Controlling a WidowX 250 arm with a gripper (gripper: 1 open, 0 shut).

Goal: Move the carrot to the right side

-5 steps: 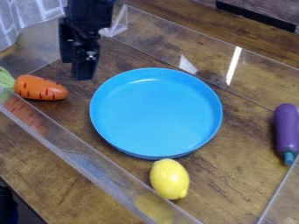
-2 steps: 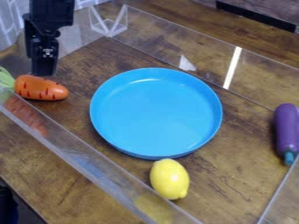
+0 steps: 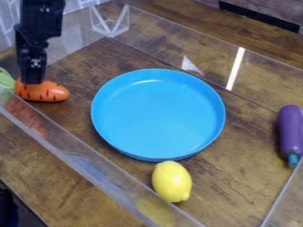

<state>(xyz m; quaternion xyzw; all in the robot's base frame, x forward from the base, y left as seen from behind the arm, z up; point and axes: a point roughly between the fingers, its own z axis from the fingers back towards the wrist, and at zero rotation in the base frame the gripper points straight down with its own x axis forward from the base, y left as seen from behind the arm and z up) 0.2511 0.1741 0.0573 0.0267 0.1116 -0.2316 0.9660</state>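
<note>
We hang our open-jawed gripper (image 3: pixel 32 75) over the carrot (image 3: pixel 42 90) at nine o'clock of the blue plate (image 3: pixel 158 113); grasp and move remain.

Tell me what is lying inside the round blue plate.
Nothing lies inside the round blue plate; its whole floor shows bare. The orange toy carrot, yellow lemon and purple eggplant all lie outside it on the wooden table.

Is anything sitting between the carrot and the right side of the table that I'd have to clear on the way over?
Yes. The blue plate lies mid-table, directly right of the carrot, so a level path crosses it. The lemon sits nearer the front edge and the eggplant occupies the far right. Lifting over the plate looks safest.
</note>
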